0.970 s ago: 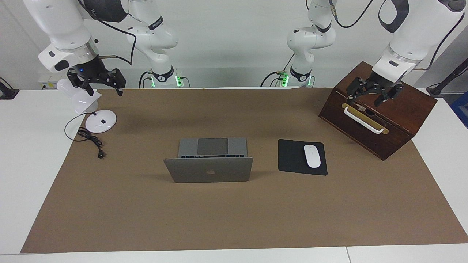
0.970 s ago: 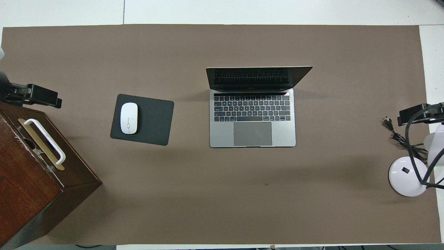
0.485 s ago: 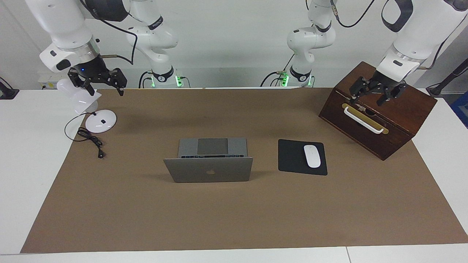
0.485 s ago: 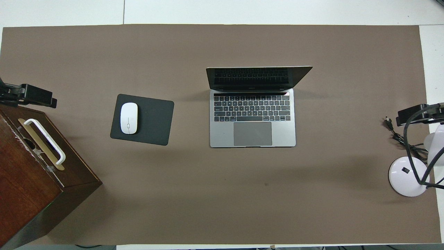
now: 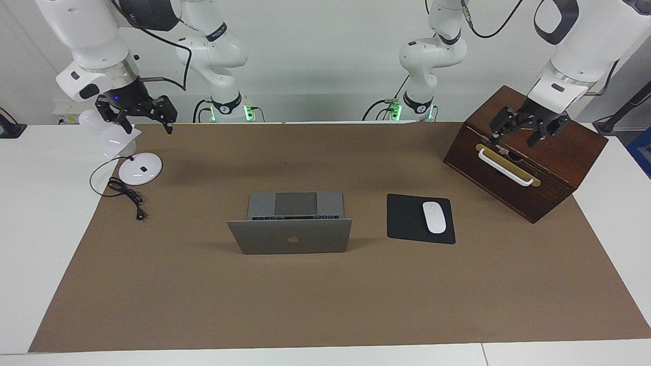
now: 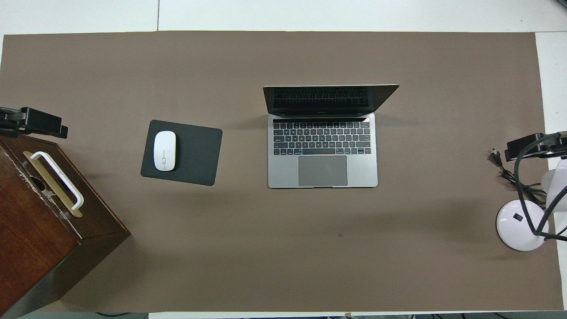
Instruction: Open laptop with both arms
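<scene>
The silver-grey laptop (image 5: 290, 236) stands open in the middle of the brown mat, lid upright with its apple logo away from the robots. The overhead view shows the laptop's (image 6: 322, 150) keyboard, trackpad and dark screen. My left gripper (image 5: 514, 136) hangs open over the wooden box, well away from the laptop, and shows at the edge of the overhead view as left gripper (image 6: 40, 124). My right gripper (image 5: 145, 126) hangs open over the white lamp at the other end, seen from above as right gripper (image 6: 529, 146). Neither holds anything.
A dark wooden box (image 5: 529, 168) with a white handle sits at the left arm's end. A black mouse pad (image 5: 407, 223) with a white mouse (image 5: 434, 217) lies beside the laptop toward that end. A white desk lamp (image 5: 140, 169) and its cable (image 5: 127, 195) are at the right arm's end.
My left gripper has drawn outward a little toward its own end of the table. The laptop has not moved.
</scene>
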Motion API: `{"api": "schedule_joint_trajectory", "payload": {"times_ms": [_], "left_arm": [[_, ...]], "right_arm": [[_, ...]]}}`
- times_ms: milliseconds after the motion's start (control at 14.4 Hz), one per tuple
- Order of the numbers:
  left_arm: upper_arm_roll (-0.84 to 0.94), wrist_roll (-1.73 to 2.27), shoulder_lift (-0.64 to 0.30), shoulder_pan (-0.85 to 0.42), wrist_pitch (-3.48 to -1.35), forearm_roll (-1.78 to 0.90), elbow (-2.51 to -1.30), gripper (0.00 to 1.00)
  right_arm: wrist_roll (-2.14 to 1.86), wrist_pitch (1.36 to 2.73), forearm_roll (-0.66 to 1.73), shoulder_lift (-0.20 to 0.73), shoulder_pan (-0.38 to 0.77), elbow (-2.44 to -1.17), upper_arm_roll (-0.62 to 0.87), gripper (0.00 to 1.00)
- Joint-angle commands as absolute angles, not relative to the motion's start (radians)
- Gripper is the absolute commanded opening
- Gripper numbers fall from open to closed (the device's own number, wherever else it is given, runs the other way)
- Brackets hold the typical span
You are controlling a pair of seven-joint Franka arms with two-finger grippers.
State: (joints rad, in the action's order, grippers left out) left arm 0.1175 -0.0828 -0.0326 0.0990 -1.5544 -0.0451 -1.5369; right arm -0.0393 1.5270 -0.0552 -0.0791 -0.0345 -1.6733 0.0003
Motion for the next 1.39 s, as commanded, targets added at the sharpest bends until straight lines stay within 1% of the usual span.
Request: {"api": "schedule_joint_trajectory", "payload": {"times_ms": [0, 69, 208, 277, 346, 624, 762, 831, 901, 1109, 1316], "left_arm": [[0.114, -0.081, -0.002, 0.092, -1.566, -0.044, -1.575, 1.0], [0.08, -0.081, 0.0, 0.075, -1.562, -0.044, -1.574, 1.0], [-0.085, -0.081, 0.005, -0.08, -1.559, -0.044, -1.574, 1.0], [-0.145, -0.083, 0.008, -0.134, -1.559, -0.044, -1.575, 1.0], [-0.165, -0.083, 0.008, -0.149, -1.559, -0.043, -1.577, 1.0], [-0.147, -0.086, 0.008, -0.123, -1.563, -0.041, -1.578, 1.0], [-0.071, -0.083, 0.003, -0.065, -1.574, -0.038, -1.578, 1.0], [-0.049, -0.083, 0.003, -0.057, -1.572, -0.032, -1.578, 1.0], [-0.049, -0.083, 0.003, -0.06, -1.575, -0.029, -1.582, 1.0], [-0.046, -0.071, 0.023, -0.06, -1.643, -0.029, -1.65, 1.0], [-0.041, -0.048, 0.011, -0.057, -1.676, -0.02, -1.629, 1.0]], "right_arm": [[-0.037, 1.555, -0.063, -0.103, -0.037, -1.706, 0.005, 1.0], [-0.035, 1.558, -0.063, -0.103, -0.037, -1.71, 0.005, 1.0], [-0.044, 1.56, -0.063, -0.107, -0.038, -1.717, 0.005, 1.0], [-0.046, 1.559, -0.063, -0.107, -0.038, -1.717, 0.005, 1.0], [-0.046, 1.559, -0.063, -0.107, -0.04, -1.717, 0.005, 1.0], [-0.043, 1.56, -0.063, -0.107, -0.04, -1.717, 0.005, 1.0], [-0.044, 1.56, -0.063, -0.107, -0.04, -1.717, 0.005, 1.0], [-0.046, 1.56, -0.063, -0.107, -0.041, -1.717, 0.003, 1.0], [-0.048, 1.559, -0.063, -0.107, -0.044, -1.717, 0.005, 1.0], [-0.046, 1.56, -0.063, -0.107, -0.044, -1.717, 0.005, 1.0], [-0.044, 1.56, -0.063, -0.107, -0.044, -1.717, 0.005, 1.0]]}}
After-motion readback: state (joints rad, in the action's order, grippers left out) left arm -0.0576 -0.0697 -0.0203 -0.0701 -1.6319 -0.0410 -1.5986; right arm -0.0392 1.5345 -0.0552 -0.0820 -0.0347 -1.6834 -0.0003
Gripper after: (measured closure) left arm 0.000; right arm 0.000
